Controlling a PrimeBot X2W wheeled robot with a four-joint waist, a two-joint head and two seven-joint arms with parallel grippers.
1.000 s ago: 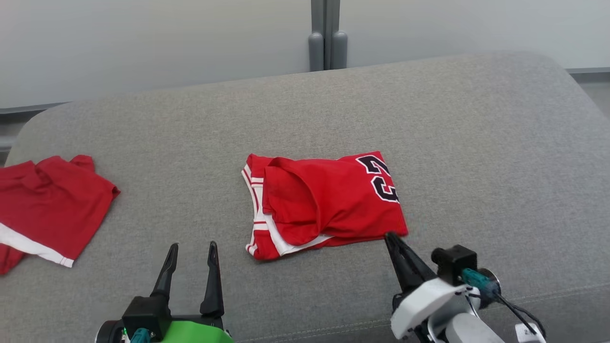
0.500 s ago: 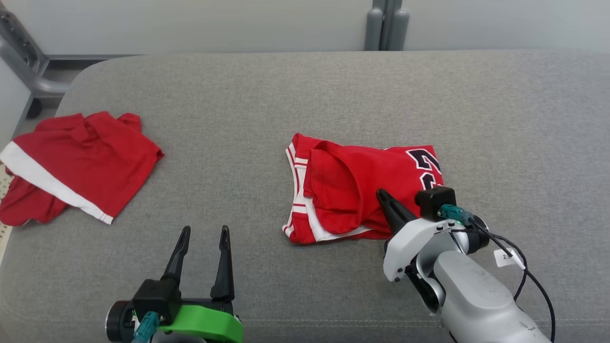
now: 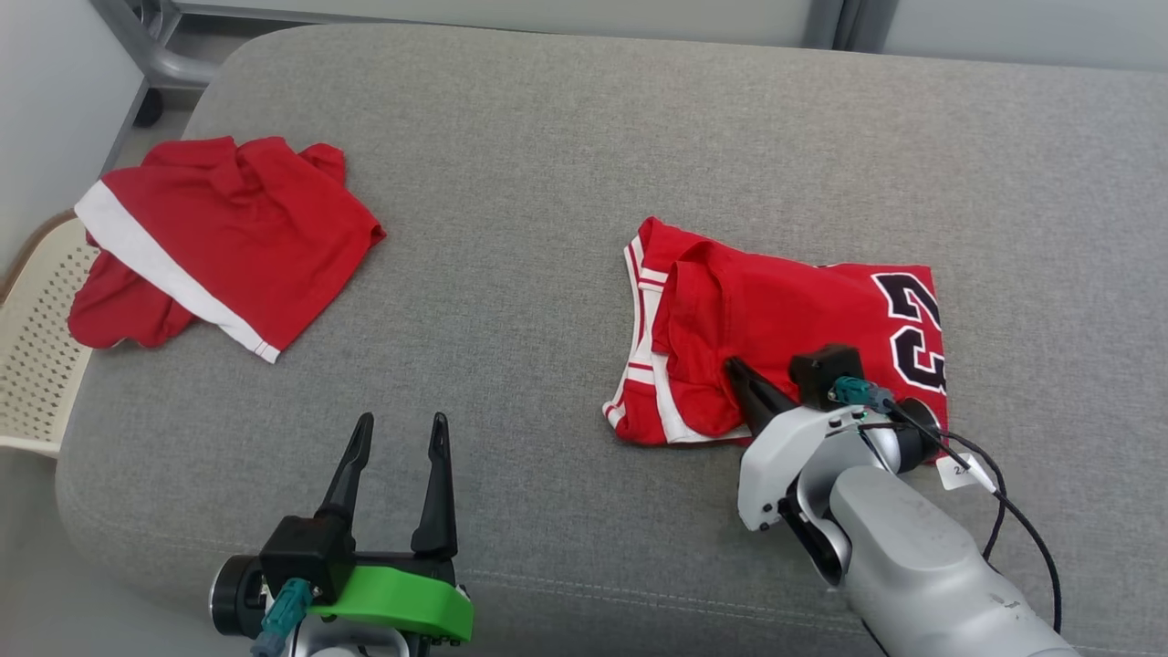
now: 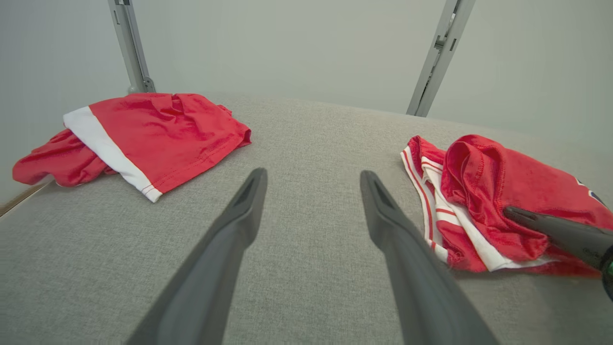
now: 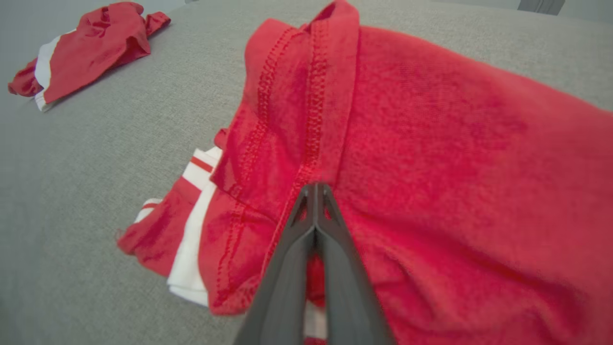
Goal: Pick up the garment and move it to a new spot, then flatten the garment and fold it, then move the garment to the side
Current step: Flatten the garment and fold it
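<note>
A folded red jersey (image 3: 785,310) with white-striped trim and a black "23" lies on the grey cushion (image 3: 547,182), right of centre. My right gripper (image 3: 735,368) is shut, and its joined tips rest on the jersey's top layer near the front edge. The right wrist view shows the tips (image 5: 313,187) lying against a stitched seam of the red cloth (image 5: 431,143), with no fabric visibly between them. Left of the jersey (image 4: 503,191), my left gripper (image 3: 401,422) hovers open over bare cushion with nothing held.
A second red garment (image 3: 237,228) with a white band lies crumpled at the cushion's far left edge. A white perforated chair (image 3: 36,365) stands beside that edge, and a grey metal frame leg (image 3: 155,46) stands behind it. Bare cushion lies between the two garments.
The head camera has swung, shifting the whole picture. My right gripper has moved from the jersey's near right corner down onto its top layer. The left gripper has stayed open.
</note>
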